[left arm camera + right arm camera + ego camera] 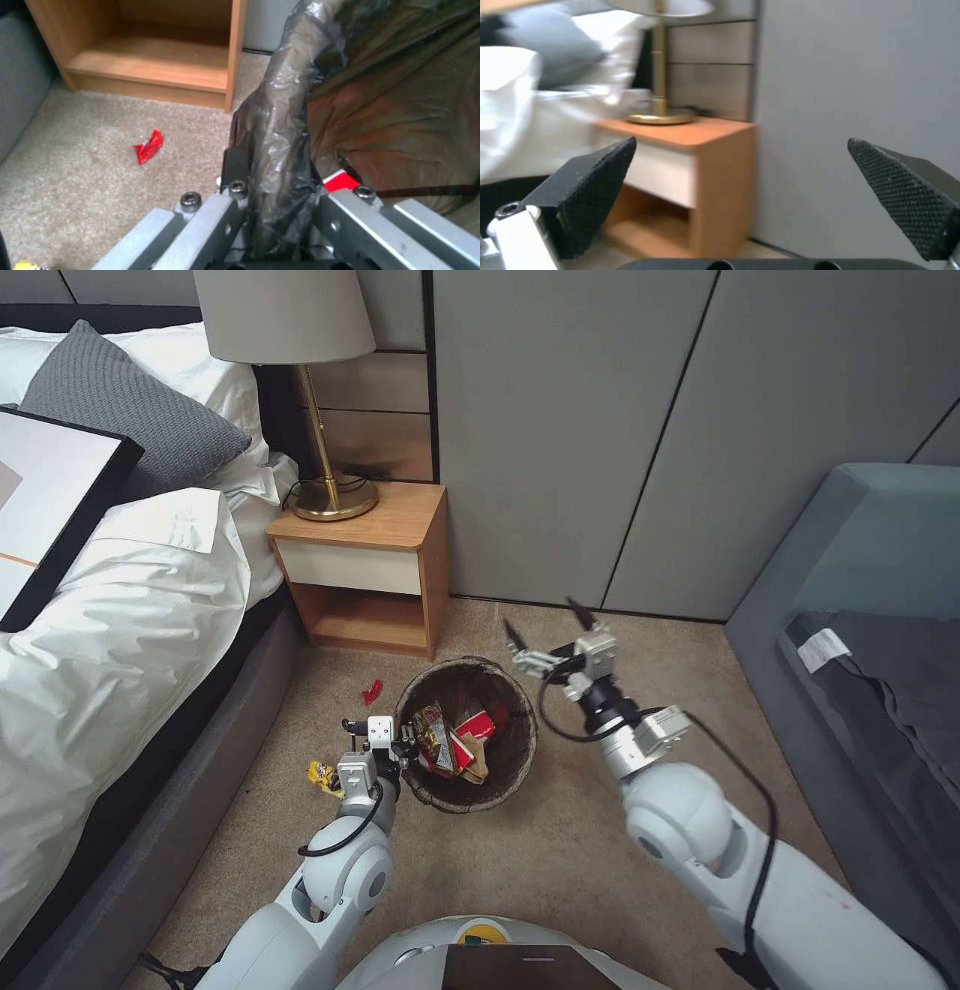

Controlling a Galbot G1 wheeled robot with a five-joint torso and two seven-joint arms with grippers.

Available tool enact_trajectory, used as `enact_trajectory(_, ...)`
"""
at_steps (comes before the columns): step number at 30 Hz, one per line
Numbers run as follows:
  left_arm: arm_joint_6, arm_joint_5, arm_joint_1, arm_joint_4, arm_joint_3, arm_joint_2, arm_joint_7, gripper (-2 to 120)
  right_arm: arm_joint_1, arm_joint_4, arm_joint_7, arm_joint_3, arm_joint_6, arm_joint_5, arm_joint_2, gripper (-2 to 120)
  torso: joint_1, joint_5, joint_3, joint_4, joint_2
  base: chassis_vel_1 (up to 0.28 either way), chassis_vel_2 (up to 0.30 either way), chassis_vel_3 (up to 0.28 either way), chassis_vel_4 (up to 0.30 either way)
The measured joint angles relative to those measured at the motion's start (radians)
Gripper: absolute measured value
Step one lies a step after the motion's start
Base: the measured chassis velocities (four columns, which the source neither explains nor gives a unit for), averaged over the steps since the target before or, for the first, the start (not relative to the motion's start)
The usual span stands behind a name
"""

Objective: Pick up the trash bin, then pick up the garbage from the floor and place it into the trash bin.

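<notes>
Gripping the trash bin (500, 748) rim, left gripper (402, 747) clenched on its bag-wrapped edge – right gripper (548, 636) beyond the bin, jaws spread, red wrapper (372, 691) beside the bin

Ahead I see a wooden nightstand (365, 560) against the grey wall panels (570, 430), with a brass lamp (325, 420) standing on its top. To my left lies a bed (130, 600) with white bedding and a grey pillow (130, 410). Beige carpet (560, 860) covers the floor.
</notes>
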Motion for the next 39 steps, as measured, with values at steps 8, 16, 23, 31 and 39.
enact_trajectory(8,-0.004,0.013,0.001,0.003,-0.006,0.0,-0.001,2,-0.101,0.041,0.047,0.194,-0.062,0.0,-0.002,100,0.0,0.0001,0.0,-0.0004,0.0,0.0,0.0,0.0,0.0)
enact_trajectory(16,-0.014,0.032,0.009,0.001,-0.014,0.007,-0.01,2,-0.261,0.042,0.089,0.428,-0.09,-0.059,0.086,100,0.0,0.0,0.0,0.0,0.0,0.0,0.0,0.0,0.0)
enact_trajectory(23,-0.018,0.035,0.015,-0.01,-0.024,0.018,-0.014,2,-0.389,-0.036,0.079,0.471,0.013,-0.187,0.167,100,0.0,0.0,0.0,-0.0001,0.0,0.0,0.0,0.0,0.0)
enact_trajectory(31,-0.024,0.046,0.032,-0.024,-0.028,0.016,-0.017,2,-0.44,-0.061,0.085,0.464,0.044,-0.248,0.278,100,0.0,-0.0002,0.0,-0.0001,0.0,0.0,0.0,0.0,0.0)
enact_trajectory(39,-0.026,0.043,0.038,-0.028,-0.03,0.009,-0.021,2,-0.457,-0.059,0.085,0.446,0.056,-0.271,0.293,100,0.0,-0.0001,0.0,0.0,0.0,0.0,0.0,0.0,0.0)
